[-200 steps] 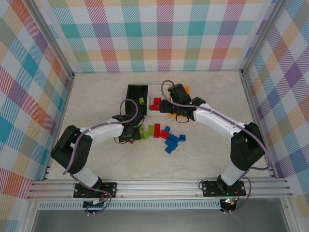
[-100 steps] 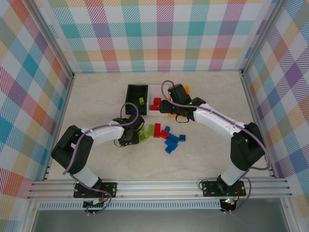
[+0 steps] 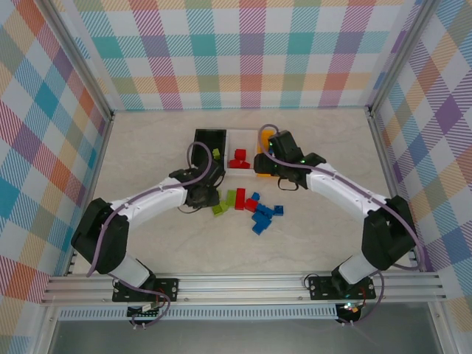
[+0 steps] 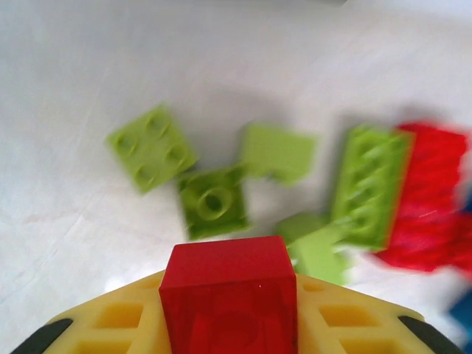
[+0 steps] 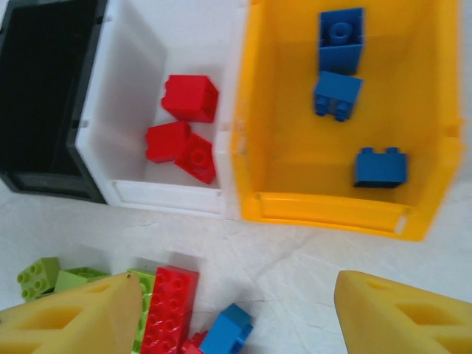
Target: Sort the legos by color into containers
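Left wrist view, nearest first: the left gripper is clenched on a red brick. The brick's square top hides the gap between the yellow fingers, and the frame's bottom edge cuts off the lower part of both. The brick is held clear of the table. Beyond it lie lime green legos, among them a square plate, an upside-down brick showing its hollow underside and a longer tilted plate. Just beside that plate a long red brick is smeared by blur, its studs hard to make out.

Right wrist view: the right gripper is spread wide, nothing between its fingertips, both cut off below. Under the gap a blue brick lies on the table beside the long red brick, and green pieces are half hidden behind one finger. Farther off, three bins stand in a row. The black bin is cut off at the left and too dark inside to read. The white bin holds three red bricks. The orange-yellow bin holds three blue bricks.

Top external view: the left gripper sits at the left edge of the loose pile. The right arm covers much of the orange-yellow bin. One green piece shows in the black bin.
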Controlling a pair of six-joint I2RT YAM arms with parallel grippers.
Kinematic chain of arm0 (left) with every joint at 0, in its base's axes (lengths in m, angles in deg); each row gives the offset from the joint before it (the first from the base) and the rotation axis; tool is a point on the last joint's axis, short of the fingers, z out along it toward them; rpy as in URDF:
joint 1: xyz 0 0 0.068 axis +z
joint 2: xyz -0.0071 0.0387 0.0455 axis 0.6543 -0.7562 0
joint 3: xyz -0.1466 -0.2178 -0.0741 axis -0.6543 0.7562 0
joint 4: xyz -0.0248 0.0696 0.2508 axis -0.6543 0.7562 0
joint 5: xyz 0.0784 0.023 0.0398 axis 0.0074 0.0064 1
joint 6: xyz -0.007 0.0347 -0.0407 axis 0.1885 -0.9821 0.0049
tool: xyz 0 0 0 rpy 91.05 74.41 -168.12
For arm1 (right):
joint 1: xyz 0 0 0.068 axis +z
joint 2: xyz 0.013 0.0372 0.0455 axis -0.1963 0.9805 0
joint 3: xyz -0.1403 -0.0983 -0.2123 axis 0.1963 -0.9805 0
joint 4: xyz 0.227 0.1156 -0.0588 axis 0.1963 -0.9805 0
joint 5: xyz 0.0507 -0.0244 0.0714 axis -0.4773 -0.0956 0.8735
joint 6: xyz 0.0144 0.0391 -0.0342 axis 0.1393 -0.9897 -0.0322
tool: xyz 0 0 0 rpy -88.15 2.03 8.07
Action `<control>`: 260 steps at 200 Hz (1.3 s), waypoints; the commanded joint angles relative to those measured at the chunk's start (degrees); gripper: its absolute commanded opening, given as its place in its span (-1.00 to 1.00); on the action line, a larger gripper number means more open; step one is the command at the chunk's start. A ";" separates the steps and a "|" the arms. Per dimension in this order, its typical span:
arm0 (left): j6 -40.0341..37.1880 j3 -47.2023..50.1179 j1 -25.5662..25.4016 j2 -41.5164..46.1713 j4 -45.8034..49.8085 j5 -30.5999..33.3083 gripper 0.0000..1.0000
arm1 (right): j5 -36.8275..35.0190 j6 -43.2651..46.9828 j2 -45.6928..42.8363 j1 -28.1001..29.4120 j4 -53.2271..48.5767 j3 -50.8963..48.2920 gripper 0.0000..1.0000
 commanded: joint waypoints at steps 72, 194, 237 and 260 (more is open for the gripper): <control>-4.89 -43.19 -0.28 -30.25 6.92 8.68 -0.34 | -1.37 -2.44 -8.85 -4.07 0.21 -8.02 0.40; -1.78 -55.69 -0.94 -33.55 9.45 6.40 0.55 | 4.73 -0.91 -12.31 -4.10 0.85 -10.01 0.49; 1.16 -27.59 -1.29 -10.11 -2.83 4.36 0.99 | 14.63 4.30 -9.22 0.75 0.12 -8.40 0.43; 2.44 -11.17 -1.29 4.25 -3.63 7.71 1.00 | 15.97 7.01 -4.68 7.82 -0.80 -6.78 0.45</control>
